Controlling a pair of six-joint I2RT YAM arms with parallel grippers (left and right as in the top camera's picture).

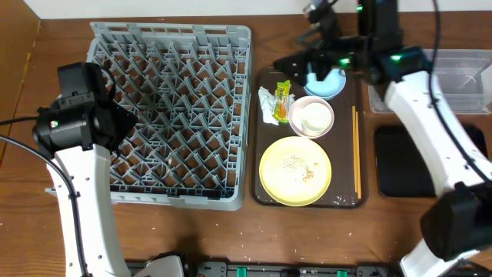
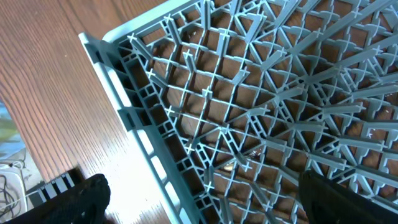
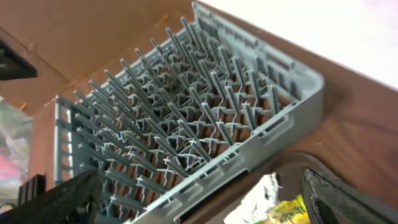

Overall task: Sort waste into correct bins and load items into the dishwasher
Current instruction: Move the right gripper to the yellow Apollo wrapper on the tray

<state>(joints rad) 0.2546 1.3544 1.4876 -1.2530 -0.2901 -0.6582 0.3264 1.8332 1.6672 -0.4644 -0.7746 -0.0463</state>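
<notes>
The grey dish rack (image 1: pixel 173 46) fills the left half of the table and also shows in the left wrist view (image 2: pixel 155 146) and the right wrist view (image 3: pixel 298 102). A dark brown tray (image 1: pixel 346 201) beside it holds the crumpled wrapper (image 1: pixel 274 103), the light blue bowl (image 1: pixel 329 85), the pinkish-white bowl (image 1: pixel 310 117) with a white cup (image 1: pixel 315 120) in it, the yellow plate (image 1: pixel 294 171) with crumbs (image 1: pixel 296 163), and the chopsticks (image 1: pixel 356 150). My left gripper (image 1: pixel 119 115) (image 2: pixel 199 199) is open over the rack's left edge. My right gripper (image 1: pixel 307 65) (image 3: pixel 199 205) is open above the tray's far end, close to the wrapper (image 3: pixel 273 202).
The clear tub (image 1: pixel 461 81) stands at the far right, with the black tray (image 1: pixel 403 161) in front of it. Both lie right of the brown tray. My right arm reaches over them from the right edge.
</notes>
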